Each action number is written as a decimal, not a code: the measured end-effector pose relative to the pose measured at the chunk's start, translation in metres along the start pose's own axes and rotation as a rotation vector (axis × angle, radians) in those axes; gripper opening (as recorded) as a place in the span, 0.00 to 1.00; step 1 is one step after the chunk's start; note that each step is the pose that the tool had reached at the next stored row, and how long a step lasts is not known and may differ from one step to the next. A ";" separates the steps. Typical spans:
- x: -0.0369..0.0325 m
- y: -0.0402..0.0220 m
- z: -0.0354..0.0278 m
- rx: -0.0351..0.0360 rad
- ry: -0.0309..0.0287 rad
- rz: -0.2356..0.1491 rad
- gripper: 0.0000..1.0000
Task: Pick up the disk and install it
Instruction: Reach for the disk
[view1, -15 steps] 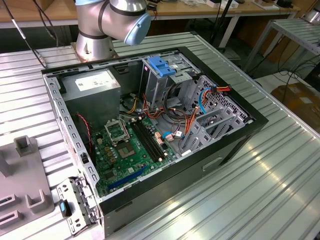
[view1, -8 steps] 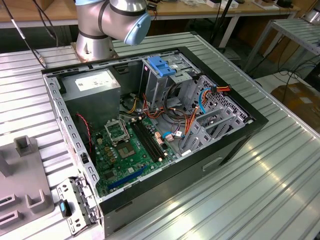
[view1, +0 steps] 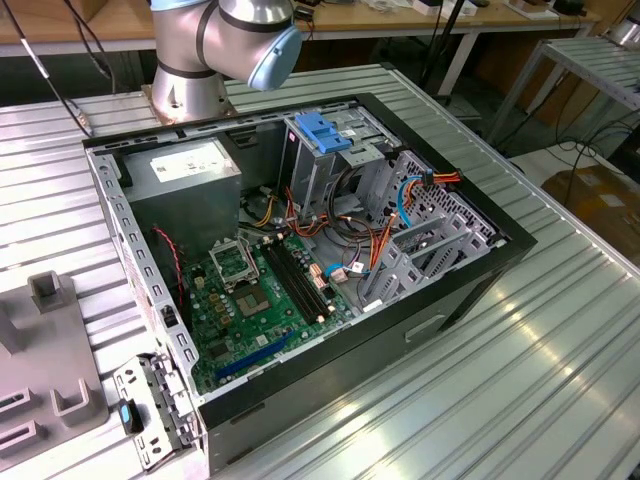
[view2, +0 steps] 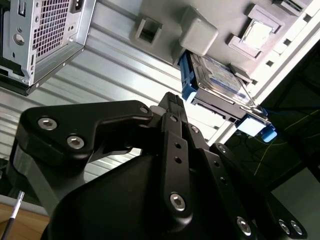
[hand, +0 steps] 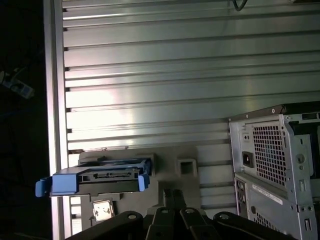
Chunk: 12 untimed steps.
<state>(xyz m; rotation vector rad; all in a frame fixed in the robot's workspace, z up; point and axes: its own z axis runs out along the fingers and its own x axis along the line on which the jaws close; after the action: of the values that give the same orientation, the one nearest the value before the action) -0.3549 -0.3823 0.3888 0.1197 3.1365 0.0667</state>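
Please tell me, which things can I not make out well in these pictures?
Disk, first wrist view: seen edge-on, its flat face hidden.
Disk, second wrist view: label steeply slanted, print too small.
Arm, exterior view: cut off by the top edge.
Grey fixture, exterior view: cut off by the left edge.

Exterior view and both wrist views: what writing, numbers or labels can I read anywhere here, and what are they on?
No text here can be read with confidence.
On the power-supply box, the white sticker: print too small.
On the disk, the label: blurred.
On the computer case, the strip sticker: too small.
On the motherboard: markings too small.
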 end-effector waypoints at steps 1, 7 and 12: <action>0.0004 0.0000 0.0000 0.0000 0.0001 0.000 0.11; 0.0035 -0.0003 0.0000 0.0000 0.0001 0.000 0.11; 0.0070 -0.0005 0.0000 0.0000 0.0000 0.000 0.11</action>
<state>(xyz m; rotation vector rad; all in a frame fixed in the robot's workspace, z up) -0.3619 -0.3823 0.3888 0.1198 3.1365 0.0667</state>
